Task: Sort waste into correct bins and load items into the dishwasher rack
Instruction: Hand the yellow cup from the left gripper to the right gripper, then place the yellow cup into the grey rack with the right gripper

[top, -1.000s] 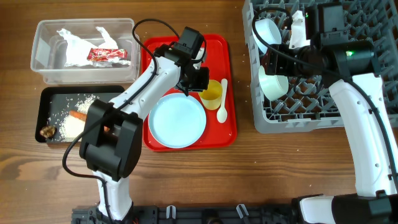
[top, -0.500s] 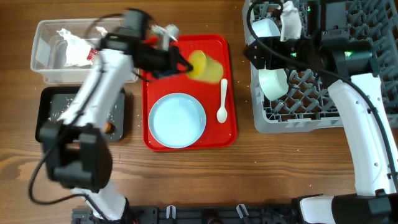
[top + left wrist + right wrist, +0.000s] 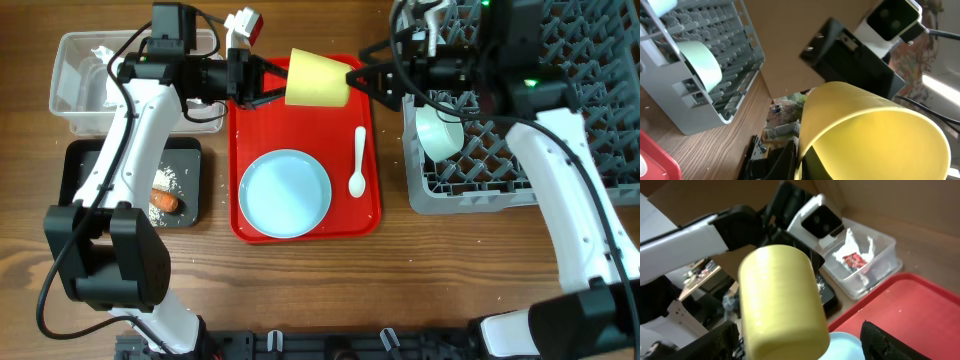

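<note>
yellow cup, overhead: the yellow cup (image 3: 318,78) hung on its side over the far edge of the red tray (image 3: 243,140), mouth to the left, base to the right.
left gripper, overhead: the left gripper (image 3: 284,84) pinched the cup at its mouth end.
right gripper, overhead: the right gripper (image 3: 360,78) had its fingers spread just off the cup's base; whether they touched it could not be told.
room, overhead: the dishwasher rack (image 3: 520,190) stood right of the tray, a strip of table (image 3: 300,290) between their edges; the red floor under the cup lay bare.
tray load, overhead: the blue plate (image 3: 285,193) filled the half nearer the arm bases; the white spoon (image 3: 358,165) lay near its right side, apart from it.
rack, overhead: a pale bowl (image 3: 440,130) stood on edge by the left wall.
bins, overhead: the clear tub (image 3: 70,110) sat far left, the black tray (image 3: 190,195) just below it with a carrot stick (image 3: 165,203) inside.
cup, left wrist: smooth wall, thin rim, hollow inside facing the lens.
cup, right wrist: a matt yellow barrel, no opening in sight, between two black fingertips (image 3: 715,342) set well apart.
tub, right wrist: behind the cup, it held a white napkin (image 3: 860,240) and a red-and-white wrapper (image 3: 852,259).
</note>
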Robot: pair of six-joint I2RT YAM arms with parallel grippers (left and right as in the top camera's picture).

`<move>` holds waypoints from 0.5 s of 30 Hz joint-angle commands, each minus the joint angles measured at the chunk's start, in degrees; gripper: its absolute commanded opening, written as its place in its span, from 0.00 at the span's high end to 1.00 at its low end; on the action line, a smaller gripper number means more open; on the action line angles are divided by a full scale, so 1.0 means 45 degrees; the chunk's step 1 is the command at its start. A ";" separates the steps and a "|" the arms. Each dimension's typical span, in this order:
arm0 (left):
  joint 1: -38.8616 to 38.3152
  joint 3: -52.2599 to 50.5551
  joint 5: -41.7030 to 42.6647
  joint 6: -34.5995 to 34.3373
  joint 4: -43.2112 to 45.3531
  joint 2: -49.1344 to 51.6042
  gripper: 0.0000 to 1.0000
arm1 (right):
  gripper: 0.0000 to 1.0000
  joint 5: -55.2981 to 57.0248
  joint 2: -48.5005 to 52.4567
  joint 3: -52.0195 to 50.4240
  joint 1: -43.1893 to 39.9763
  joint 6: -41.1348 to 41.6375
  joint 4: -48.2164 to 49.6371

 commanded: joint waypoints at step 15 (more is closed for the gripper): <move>-0.0058 0.0044 0.0471 0.0209 0.0146 -0.0146 0.96 | 0.27 -0.0719 0.0908 -0.0131 0.0981 -0.0641 -0.0840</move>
